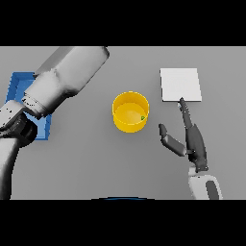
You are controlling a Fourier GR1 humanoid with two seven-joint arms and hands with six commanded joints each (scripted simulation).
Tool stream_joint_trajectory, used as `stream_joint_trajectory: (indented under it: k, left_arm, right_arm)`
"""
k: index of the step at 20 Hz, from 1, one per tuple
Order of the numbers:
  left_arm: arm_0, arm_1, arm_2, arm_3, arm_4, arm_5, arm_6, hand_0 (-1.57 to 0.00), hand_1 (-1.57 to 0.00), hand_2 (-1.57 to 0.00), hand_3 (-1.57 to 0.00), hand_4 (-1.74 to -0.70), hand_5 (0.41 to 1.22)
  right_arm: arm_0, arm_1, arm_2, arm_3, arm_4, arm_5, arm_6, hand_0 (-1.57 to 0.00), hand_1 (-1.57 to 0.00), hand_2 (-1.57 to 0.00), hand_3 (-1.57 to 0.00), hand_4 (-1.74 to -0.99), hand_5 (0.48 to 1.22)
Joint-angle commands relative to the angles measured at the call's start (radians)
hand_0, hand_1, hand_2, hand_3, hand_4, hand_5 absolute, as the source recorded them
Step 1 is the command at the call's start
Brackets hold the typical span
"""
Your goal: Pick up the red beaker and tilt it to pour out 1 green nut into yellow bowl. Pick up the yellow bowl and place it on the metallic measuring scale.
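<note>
Near the middle of the frame, slightly above centre: yellow bowl [130, 112], upright on the grey table [96, 158], round and deep. Inside it, against the right inner wall, one small green nut [142, 117].

Upper right of the frame: pale square scale [180, 84], flat on the table, well apart from the bowl and with nothing resting on it.

Lower right: right hand [194, 141], dark, reaching up from the white forearm at the bottom edge. Fingers straight and stretched toward the upper part of the frame, their tips reaching the lower edge of the scale; impossible to tell whether touching the plate or hovering over it. Thumb spread out to the left, pointing toward the bowl but apart from it. Hand wide, holding nothing.

Left side of the frame: blue tray [19, 81], mostly covered by the left arm, only its upper left corner and part of its lower rim visible. Left arm large and close, running from the lower left up toward the top centre. Left hand not visible; state impossible to tell. Red beaker not visible anywhere.
</note>
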Motion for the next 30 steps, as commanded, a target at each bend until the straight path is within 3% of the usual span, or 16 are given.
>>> stream_joint_trajectory:
  k: [1,4,7,11,15,18,20,26,30]
  left_arm:
    - [-0.019,0.013,0.057,0.021,0.045,-0.025,0.017,-1.57,-1.57,-1.57,-1.29,-1.73,1.221]
    - [-0.033,0.069,0.222,0.104,0.168,-0.025,0.108,-1.57,-1.57,-1.57,-1.43,-1.73,1.221]
    - [-0.023,0.151,0.376,0.149,0.292,0.014,0.183,-1.57,-1.57,-1.57,-1.45,-1.74,1.221]
    - [0.093,0.255,0.543,0.168,0.455,0.134,0.257,-1.57,-1.57,-1.57,-1.43,-1.74,1.221]
    - [0.228,0.330,0.678,0.127,0.598,0.211,0.395,-1.57,-1.57,-1.57,-1.43,-1.74,1.221]
    - [0.372,0.350,0.761,0.041,0.711,0.274,0.425,-1.57,-1.57,-1.57,-1.46,-1.74,1.221]
    - [0.460,0.341,0.802,-0.025,0.774,0.300,0.483,-1.57,-1.57,-1.57,-1.47,-1.74,1.221]
    - [0.737,0.312,0.848,-0.355,0.898,0.353,0.630,-1.57,-1.57,-1.57,-1.45,-1.74,1.221]
    - [0.879,0.283,0.863,-0.524,0.941,0.394,0.662,-1.57,-1.57,-1.57,-1.45,-1.74,1.221]
  right_arm:
    - [0.011,0.001,0.006,-0.003,0.006,-0.004,-0.032,0.00,0.00,0.00,0.00,-1.001,0.683]
    - [-0.002,-0.004,-0.001,0.007,0.000,-0.003,-0.033,0.00,0.00,0.00,0.00,-0.990,0.672]
    - [-0.009,0.010,0.000,0.018,-0.011,-0.002,-0.018,0.00,0.00,0.00,0.00,-1.006,0.669]
    - [-0.014,0.010,-0.008,0.003,-0.050,0.021,-0.009,0.00,0.00,0.00,0.00,-1.012,0.659]
    - [-0.013,0.011,0.009,0.013,-0.012,0.004,-0.006,0.00,0.00,0.00,0.00,-1.050,0.653]
    - [0.000,0.004,0.010,0.002,0.001,-0.004,-0.009,0.00,0.00,0.00,0.00,-1.048,0.652]
    - [-0.009,0.006,0.016,0.002,0.022,-0.016,0.007,0.00,0.00,0.00,0.00,-1.048,0.651]
    - [-0.019,-0.011,0.007,0.019,0.018,-0.006,0.005,0.00,0.00,0.00,0.00,-1.026,0.648]
    - [-0.016,-0.014,0.005,0.028,0.011,0.000,-0.007,0.00,0.00,0.00,0.00,-1.015,0.646]
